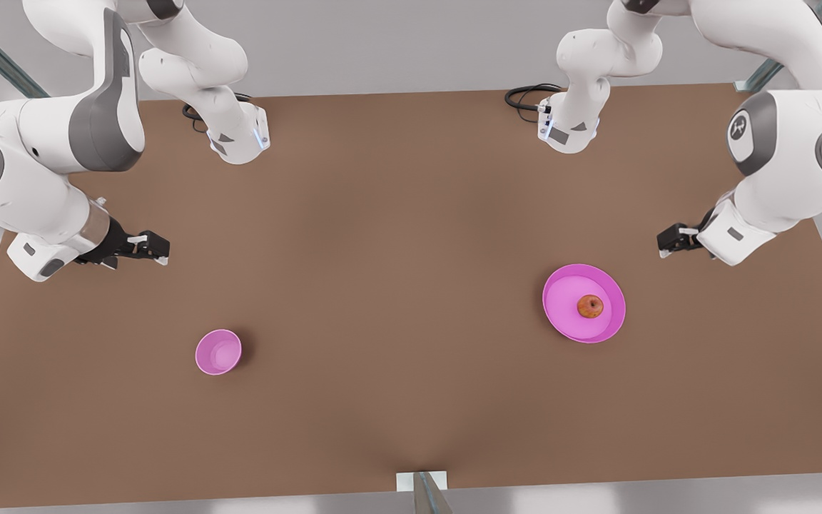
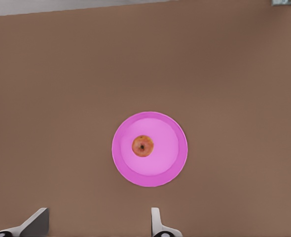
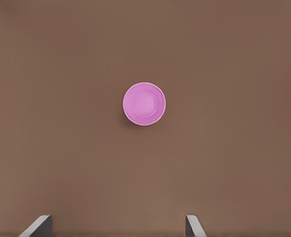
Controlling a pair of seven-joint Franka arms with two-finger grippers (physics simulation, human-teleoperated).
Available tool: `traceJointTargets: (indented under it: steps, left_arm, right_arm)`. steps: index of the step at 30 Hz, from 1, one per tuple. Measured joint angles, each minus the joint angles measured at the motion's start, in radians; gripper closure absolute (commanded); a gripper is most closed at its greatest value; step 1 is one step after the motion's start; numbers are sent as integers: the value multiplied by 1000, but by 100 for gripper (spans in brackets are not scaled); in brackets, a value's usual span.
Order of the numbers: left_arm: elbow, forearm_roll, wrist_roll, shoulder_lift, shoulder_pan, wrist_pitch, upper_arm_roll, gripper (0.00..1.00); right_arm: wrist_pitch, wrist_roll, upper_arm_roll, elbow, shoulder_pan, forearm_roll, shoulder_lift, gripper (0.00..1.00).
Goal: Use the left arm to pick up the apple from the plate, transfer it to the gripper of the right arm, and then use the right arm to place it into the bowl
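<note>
A small red-orange apple (image 1: 590,306) (image 2: 142,146) lies near the middle of the wide pink plate (image 1: 561,314) (image 2: 170,163) on the front view's right. My left gripper (image 1: 668,241) (image 2: 97,224) hovers open above the table, behind the plate and off to its right, apart from it. On the front view's left sits the small pink bowl (image 1: 218,352) (image 3: 144,104) with nothing in it. My right gripper (image 1: 160,248) (image 3: 116,226), on its silver collar, hangs open behind the bowl and to its left, holding nothing.
The brown table (image 1: 397,285) carries both arm bases (image 1: 240,139) (image 1: 568,128) at its back edge, each with a black cable. A metal post (image 1: 425,489) stands at the middle of the front edge. Bare tabletop lies between bowl and plate.
</note>
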Motion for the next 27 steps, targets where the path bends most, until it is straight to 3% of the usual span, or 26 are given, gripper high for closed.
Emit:
traceJointTargets:
  steps: [4,12,19,27]
  left_arm:
    - [-27,-7,4,62,-24,23,-5,0]
    - [-507,-63,13,81,-28,474,-3,0]
    - [-654,-87,19,162,-28,828,-3,0]
    - [-681,-124,25,239,-27,991,-2,0]
  right_arm:
    - [-2,1,-1,0,-1,0,0,0]
    - [-2,1,0,-4,-4,1,0,0]
    - [-3,1,0,-6,-5,1,0,0]
    - [-3,0,1,-6,-11,2,0,0]
